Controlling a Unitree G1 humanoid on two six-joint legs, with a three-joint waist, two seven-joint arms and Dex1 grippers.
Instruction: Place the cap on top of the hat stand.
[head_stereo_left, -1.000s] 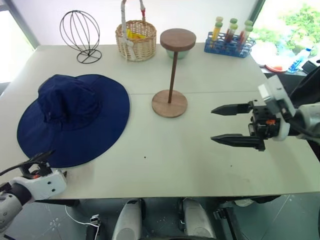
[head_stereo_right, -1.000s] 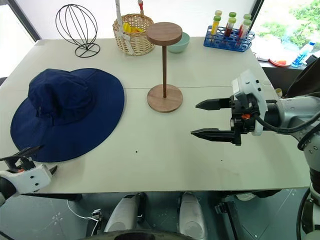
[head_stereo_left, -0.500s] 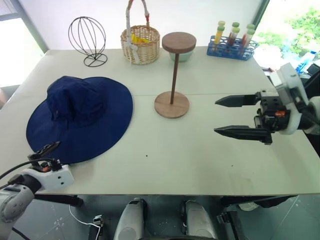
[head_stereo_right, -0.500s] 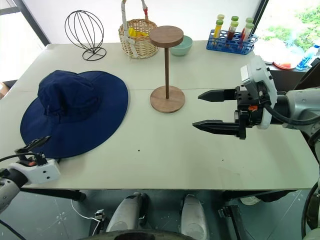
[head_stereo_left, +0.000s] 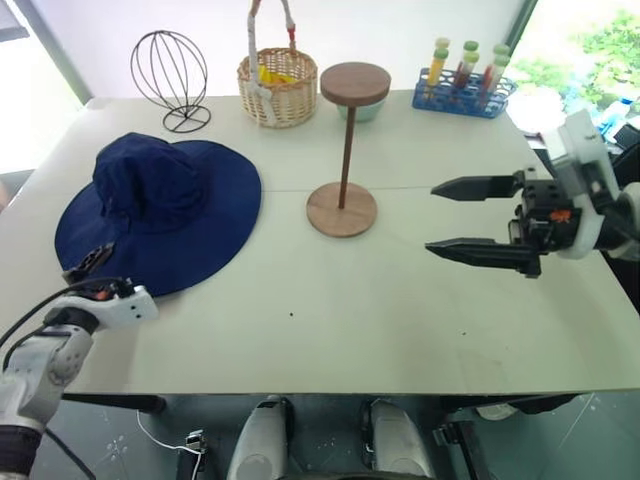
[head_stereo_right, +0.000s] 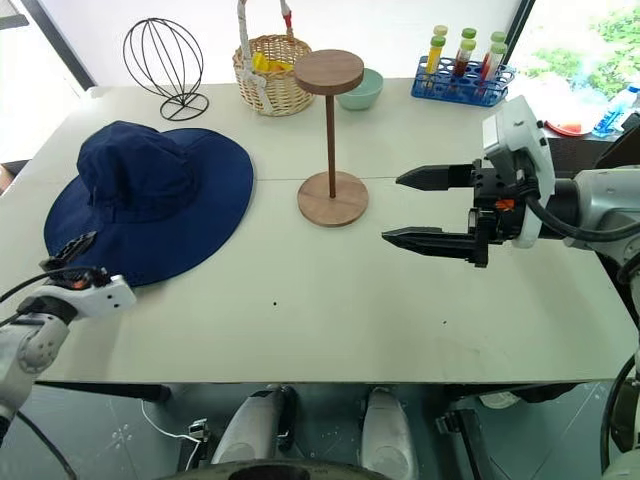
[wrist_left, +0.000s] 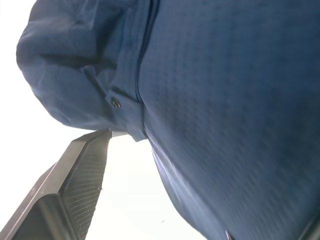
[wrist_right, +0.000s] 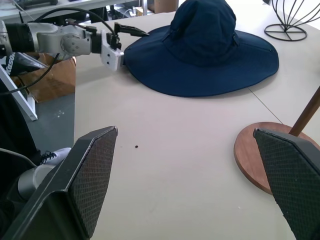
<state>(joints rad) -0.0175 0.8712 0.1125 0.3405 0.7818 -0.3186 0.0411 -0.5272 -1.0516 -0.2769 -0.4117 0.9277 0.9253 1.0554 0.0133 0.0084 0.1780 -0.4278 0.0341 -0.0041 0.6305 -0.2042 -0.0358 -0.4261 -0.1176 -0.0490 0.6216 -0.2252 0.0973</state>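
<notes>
Forward goes the left gripper (head_stereo_right: 78, 247), jaws spread, reaching the near brim of the floppy navy-blue fabric cap (head_stereo_right: 150, 195); right gripper (head_stereo_right: 415, 208) hovers open beside the brown wooden hat stand (head_stereo_right: 331, 135).

The place looks like a robot test room or lab set up with mixed props. A plain pale surface (head_stereo_left: 400, 300) carries unrelated items: a blue rack of coloured test tubes (head_stereo_left: 462, 85), a wicker basket (head_stereo_left: 277, 85), a wire head form (head_stereo_left: 168, 75) and a wooden stand (head_stereo_left: 343, 150). Large bright windows and cables trailing on a tiled floor fit that reading.
</notes>
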